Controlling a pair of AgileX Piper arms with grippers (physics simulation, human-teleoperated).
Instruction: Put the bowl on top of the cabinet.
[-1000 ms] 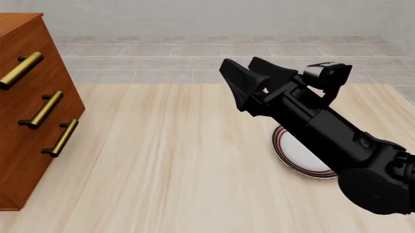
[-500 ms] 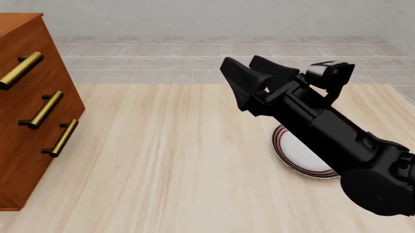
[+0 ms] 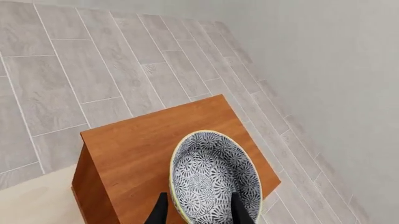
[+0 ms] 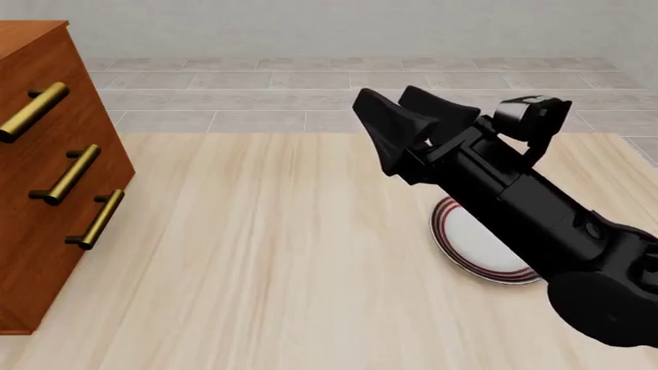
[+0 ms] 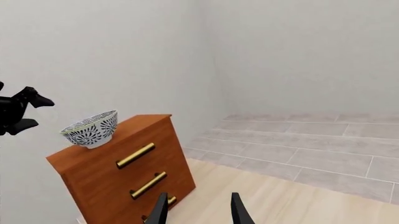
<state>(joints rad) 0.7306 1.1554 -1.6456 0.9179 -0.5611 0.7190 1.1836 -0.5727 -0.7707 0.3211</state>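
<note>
The blue-patterned bowl (image 3: 212, 172) stands upright on the top of the reddish-brown cabinet (image 3: 143, 140). The right wrist view also shows the bowl (image 5: 91, 128) resting on the cabinet (image 5: 124, 172), near its left end. My left gripper (image 3: 199, 213) is open, its fingers either side of the bowl's near rim. Seen from the right wrist, the left gripper (image 5: 25, 112) hangs a little apart from the bowl. My right gripper (image 4: 403, 123) is open and empty, raised above the table's middle. The front view shows only the cabinet (image 4: 41, 154) front, not the bowl.
A white plate with red rings (image 4: 475, 245) lies on the table under my right arm. Three brass bar handles (image 4: 72, 176) stick out from the cabinet's drawers. Grey tiled floor (image 4: 257, 92) and a pale wall lie beyond the table.
My right arm has drifted slightly to the right with its gripper still open. The cabinet and the plate have not moved.
</note>
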